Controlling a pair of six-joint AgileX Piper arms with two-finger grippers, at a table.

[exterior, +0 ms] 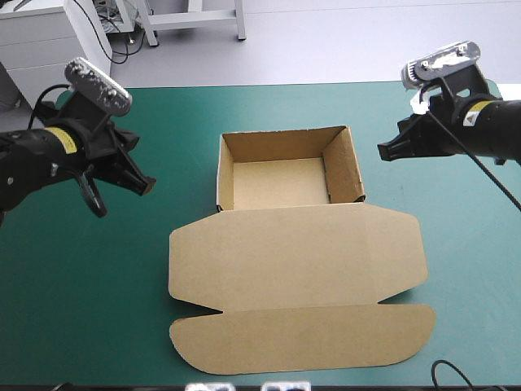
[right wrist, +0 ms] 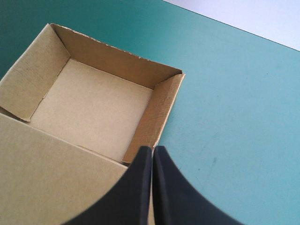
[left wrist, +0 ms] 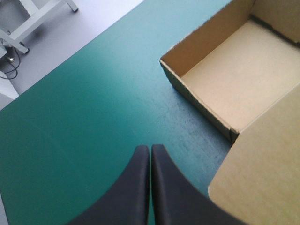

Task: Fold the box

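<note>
Probably light yet stiff, the brown box [exterior: 281,183] is best gripped at the 6 o'clock edge of its flat lid [exterior: 297,257], left gripper [exterior: 146,186] and right gripper [exterior: 383,151] both pressed together, empty.

You face a flat, teal-green-covered surface [exterior: 81,309]. One item lies directly on it, near the middle: a brown cardboard box [exterior: 281,183], formed as an open tray with four raised walls, nearer the far edge. Its lid [exterior: 297,252] lies flat on the surface toward the near edge, with a rounded flap [exterior: 301,338] outermost.
</note>
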